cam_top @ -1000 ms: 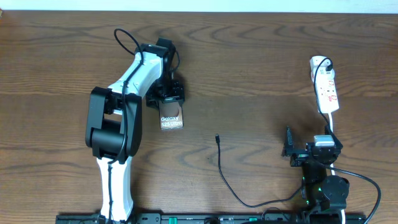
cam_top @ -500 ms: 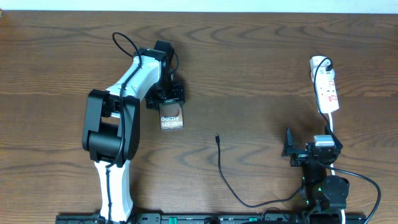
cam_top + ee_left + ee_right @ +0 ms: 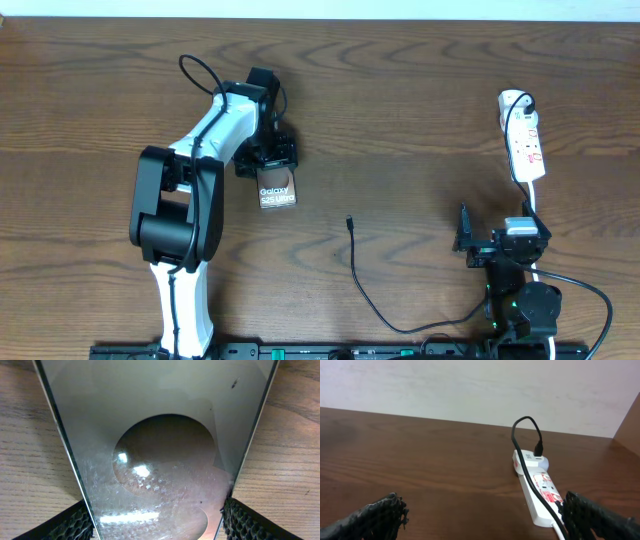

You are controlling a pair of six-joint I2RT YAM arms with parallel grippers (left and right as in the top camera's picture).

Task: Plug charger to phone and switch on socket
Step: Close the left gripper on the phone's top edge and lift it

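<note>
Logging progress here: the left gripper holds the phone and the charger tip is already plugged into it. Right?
No. The overhead view shows the charger tip lying loose on the table, apart from the phone. The left gripper does hold the phone.

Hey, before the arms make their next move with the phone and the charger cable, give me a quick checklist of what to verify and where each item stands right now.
1. Left gripper closed across the bronze-grey rectangular Galaxy phone, fingers on both long edges: ok.
2. Phone's charging port turned toward the cable: cannot tell.
3. Small black plug tip of the thin black charger cable lying free on the wooden table, apart from the phone: ok.
4. Right gripper open and empty: ok.
5. Black plug seated in the far end of the white power strip: ok.
6. Strip's switch on: cannot tell.
</note>
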